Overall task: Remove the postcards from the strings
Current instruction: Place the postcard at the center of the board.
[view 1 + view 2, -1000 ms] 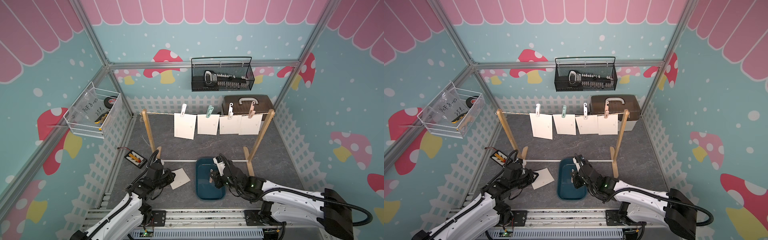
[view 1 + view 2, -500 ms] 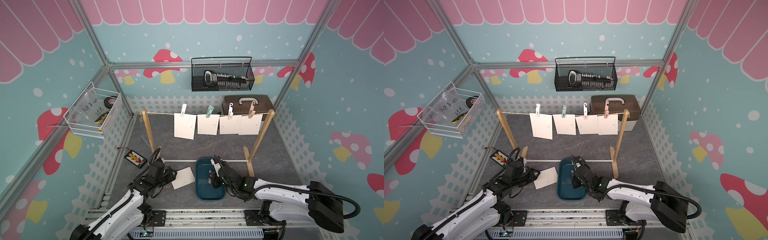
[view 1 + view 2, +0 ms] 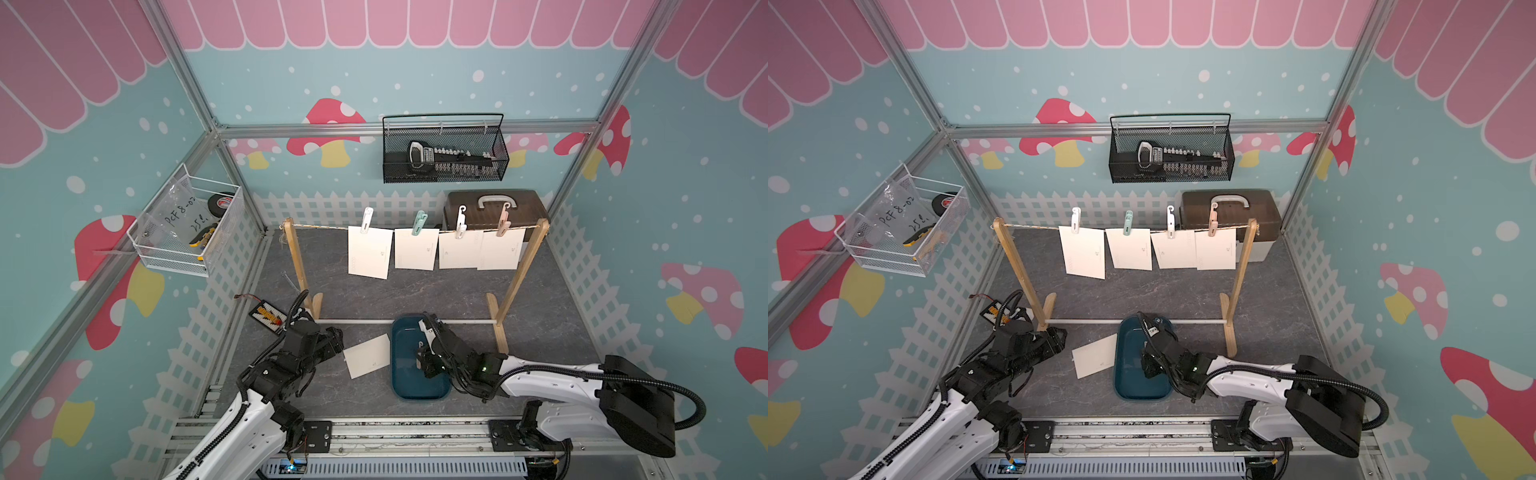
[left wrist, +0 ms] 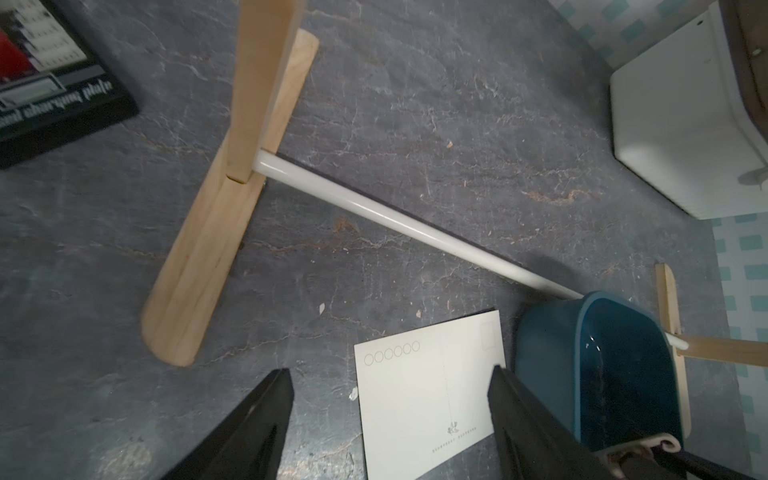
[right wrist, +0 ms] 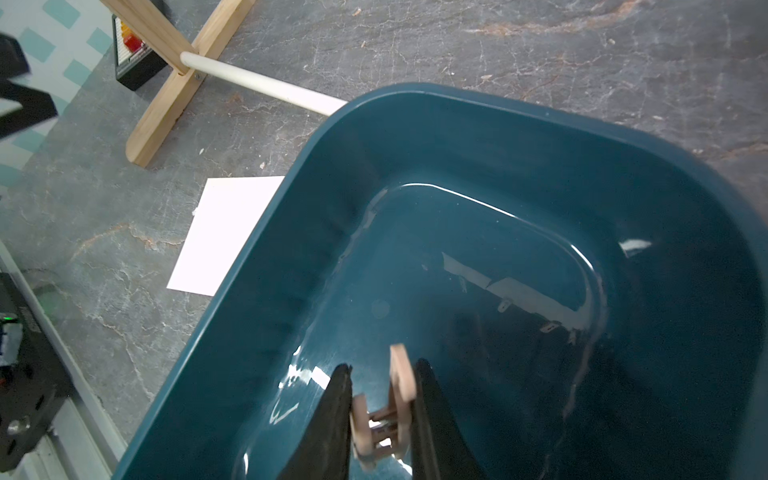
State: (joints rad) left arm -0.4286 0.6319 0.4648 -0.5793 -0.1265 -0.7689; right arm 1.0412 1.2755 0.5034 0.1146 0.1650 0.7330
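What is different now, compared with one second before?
The left gripper opened and let go of the postcard, which now lies flat beside the teal tray, a little nearer to it. The right gripper still holds a peach clothespin over the tray. Four postcards stay pinned on the string.

Glossy plastic tub, matt paper postcard — smooth wooden post, stone-look tabletop
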